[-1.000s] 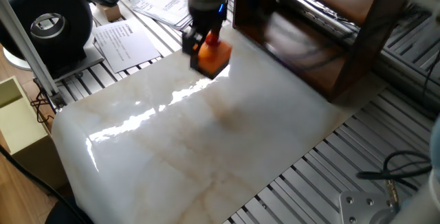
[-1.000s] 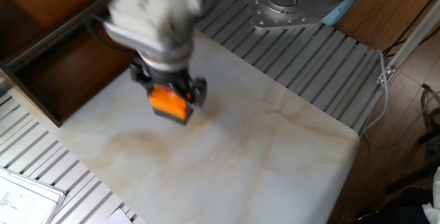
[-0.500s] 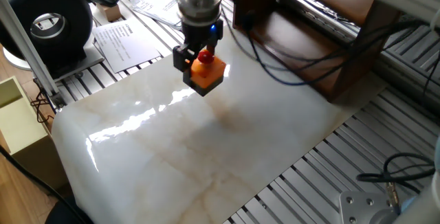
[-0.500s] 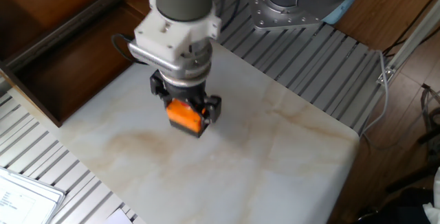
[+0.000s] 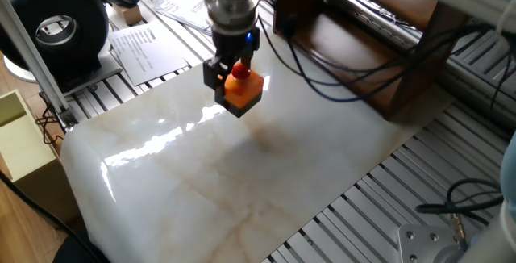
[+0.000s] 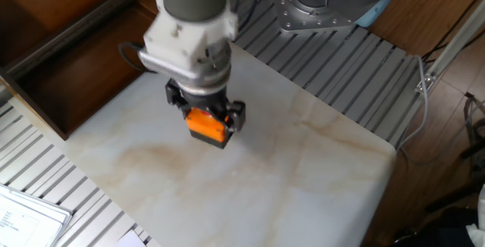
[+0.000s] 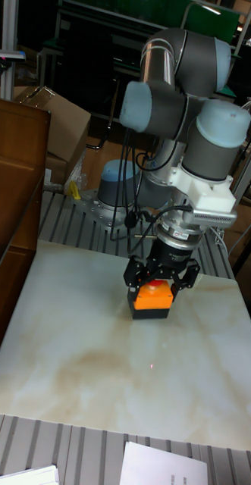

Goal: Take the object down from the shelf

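The object, a small orange block (image 5: 242,90) (image 6: 208,123) (image 7: 153,297) with a red knob (image 5: 239,71) on top, sits between the black fingers of my gripper (image 5: 235,79) (image 6: 207,114) (image 7: 159,279), which is shut on it. Block and gripper are low over the white marble slab (image 5: 242,174), toward its far side; the block does not touch the slab. The dark brown wooden shelf (image 5: 379,45) (image 6: 61,57) (image 7: 11,182) stands beside the slab, apart from the block.
A black round device (image 5: 56,25) and printed papers (image 5: 145,49) lie left of the slab. Black cables (image 5: 322,77) hang from the arm toward the shelf. The arm's base (image 6: 326,4) stands on the ribbed aluminium table (image 6: 364,65) beyond the slab.
The gripper carried the block away from the shelf and slightly downward over the slab during the first half second, then nearly stopped. It stayed shut on the block.
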`<move>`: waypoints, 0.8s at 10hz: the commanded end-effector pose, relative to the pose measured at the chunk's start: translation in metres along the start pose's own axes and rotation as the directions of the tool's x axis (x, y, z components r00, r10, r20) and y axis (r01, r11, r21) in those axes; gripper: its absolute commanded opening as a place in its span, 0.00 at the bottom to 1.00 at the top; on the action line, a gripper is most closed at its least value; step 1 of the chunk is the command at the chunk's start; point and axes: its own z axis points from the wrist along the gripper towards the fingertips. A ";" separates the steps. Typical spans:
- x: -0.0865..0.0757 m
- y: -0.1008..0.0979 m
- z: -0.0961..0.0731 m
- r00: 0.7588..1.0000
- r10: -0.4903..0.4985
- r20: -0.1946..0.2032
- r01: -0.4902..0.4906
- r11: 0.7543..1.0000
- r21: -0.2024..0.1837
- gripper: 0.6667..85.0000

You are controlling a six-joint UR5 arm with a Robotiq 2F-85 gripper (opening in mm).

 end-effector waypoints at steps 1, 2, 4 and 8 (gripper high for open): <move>-0.015 0.008 0.029 0.996 0.052 0.067 -0.054 0.998 0.036 0.00; -0.022 0.001 0.034 0.995 0.017 0.099 -0.026 0.996 0.089 0.00; -0.020 0.011 0.038 0.996 0.017 0.091 -0.023 0.998 0.062 0.00; 0.002 0.033 0.051 0.999 -0.036 0.016 0.037 0.999 -0.024 0.00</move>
